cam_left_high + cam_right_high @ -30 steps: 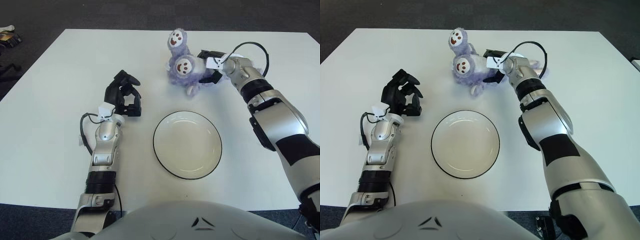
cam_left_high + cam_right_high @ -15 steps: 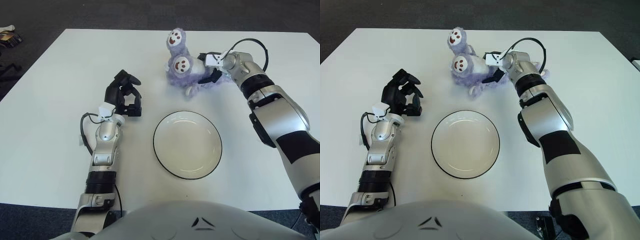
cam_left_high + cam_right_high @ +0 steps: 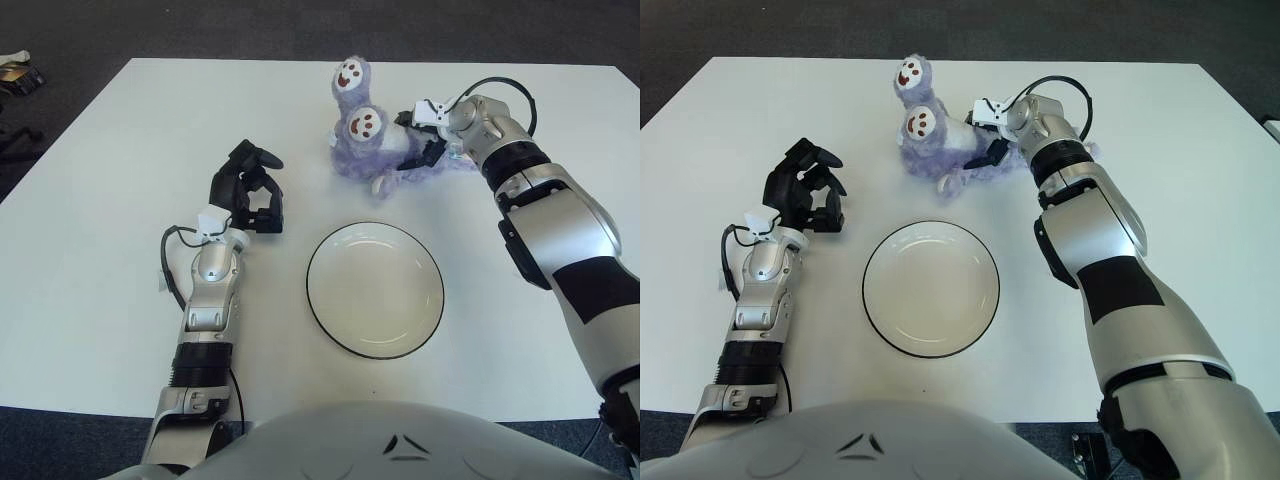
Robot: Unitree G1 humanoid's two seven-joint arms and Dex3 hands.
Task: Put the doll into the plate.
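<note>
The doll is a purple plush with brown paw prints on its two white soles, lying at the far middle of the white table. My right hand is pressed into its right side, black fingers spread open over the plush body. The round white plate with a dark rim sits nearer to me, below the doll, with nothing in it. My left hand shows to the left of the plate with its fingers curled on nothing.
Dark carpet surrounds the table on all sides. A black cable loops over my right wrist. Small objects lie on the floor at the far left.
My right hand has shifted a little farther from me against the doll, and the doll's lower foot has moved slightly away from me. The left arm and the plate have not moved.
</note>
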